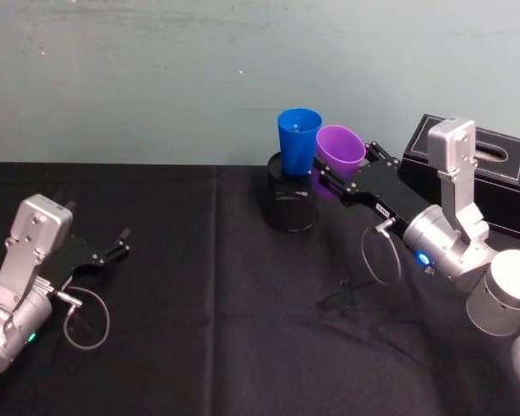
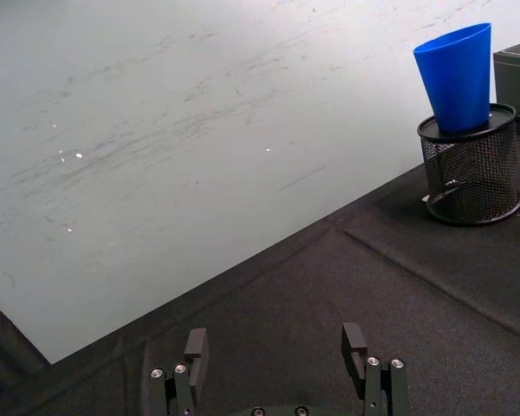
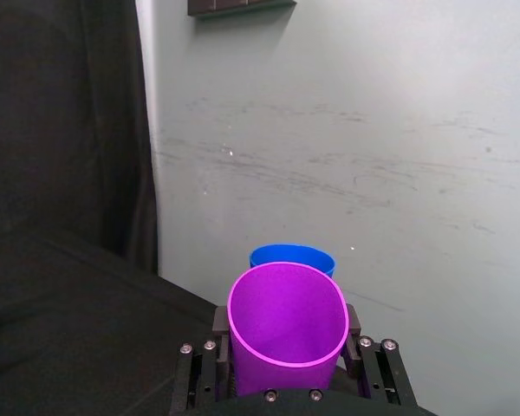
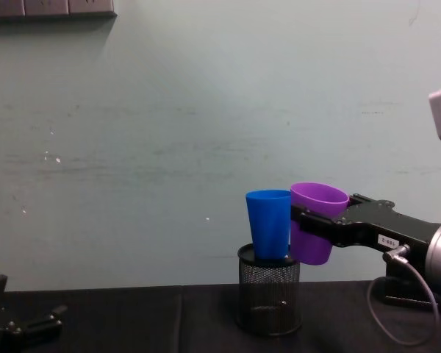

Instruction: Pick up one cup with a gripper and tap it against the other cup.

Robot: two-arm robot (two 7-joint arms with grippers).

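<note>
Left gripper (image 1: pixel 121 238): low over the black cloth (image 1: pixel 199 303) at the table's left, well apart from both cups. Its fingers stand apart with nothing between them, as the left wrist view shows plainly (image 2: pixel 275 342).

Right gripper (image 1: pixel 354 166): reaches in from the right, raised off the table. It is clamped on the purple cup (image 1: pixel 340 146), one finger on each side of the body.

Purple cup: held in the air, mouth up and tilted a little. It sits just right of the blue cup (image 1: pixel 297 139). In the chest view its side (image 4: pixel 312 248) meets the blue cup's side (image 4: pixel 269 224); they appear to touch.

Blue cup: stands on the upturned black mesh holder (image 1: pixel 290 204), base on its closed end, all of its height above the holder, leaning slightly.

Mesh holder: upside down on the cloth, mid-table, near the wall.

Black box (image 1: pixel 503 173): at the far right, behind the right arm.
</note>
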